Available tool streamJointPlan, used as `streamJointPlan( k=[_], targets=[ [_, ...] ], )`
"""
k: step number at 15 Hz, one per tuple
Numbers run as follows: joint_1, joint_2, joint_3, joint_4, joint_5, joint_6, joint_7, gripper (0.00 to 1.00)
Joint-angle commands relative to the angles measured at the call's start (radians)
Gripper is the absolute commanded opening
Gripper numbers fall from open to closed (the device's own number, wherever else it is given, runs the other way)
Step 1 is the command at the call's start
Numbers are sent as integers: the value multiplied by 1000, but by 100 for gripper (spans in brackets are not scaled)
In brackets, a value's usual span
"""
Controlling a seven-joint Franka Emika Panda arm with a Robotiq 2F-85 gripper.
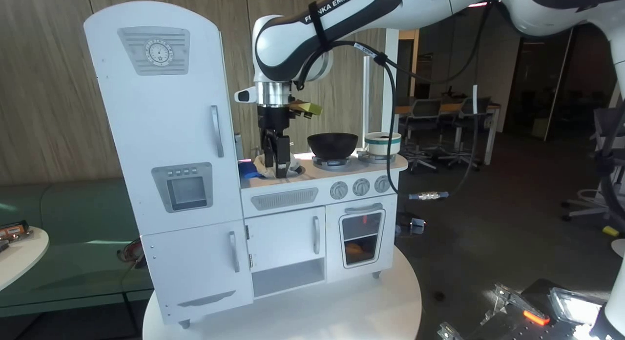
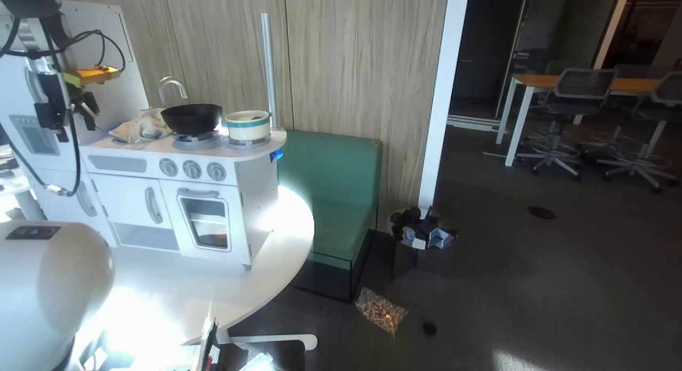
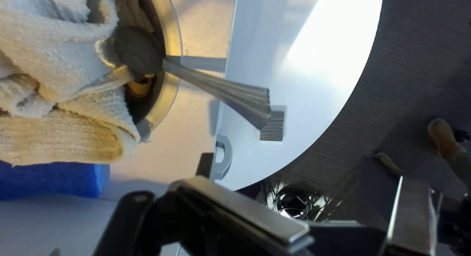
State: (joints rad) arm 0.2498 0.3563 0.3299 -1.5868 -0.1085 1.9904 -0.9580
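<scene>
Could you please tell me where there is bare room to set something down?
A broad free patch lies on the round table, between the toy kitchen and the table's front rim. On the counter, a narrow strip lies between sink and front edge, partly under the spoon. Crowded: the sink, heaped with cloth, and the burners, bearing black bowl and white pot.

Black pan (image 1: 333,146) beside white pot (image 2: 247,131), green bench (image 2: 331,179)

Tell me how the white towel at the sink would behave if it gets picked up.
The towel would probably be floppy, since it lies in loose folds. Its fuzzy, textured surface suggests it shouldn't slip easily. The spoon seems to lie against it, so lifting might drag or tip the spoon.
</scene>
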Motion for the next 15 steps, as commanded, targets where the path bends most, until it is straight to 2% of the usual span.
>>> streamJointPlan(
  k=[1,13,14,15],
  targets=[
    [-3,-38,-20,-50,-18,99,-20,100],
    [-5,-93,-60,-131,-50,130,25,100],
    [-6,-95,-62,-134,-57,132,28,97],
    [-4,-96,-65,-138,-72,138,36,73]
  ],
)
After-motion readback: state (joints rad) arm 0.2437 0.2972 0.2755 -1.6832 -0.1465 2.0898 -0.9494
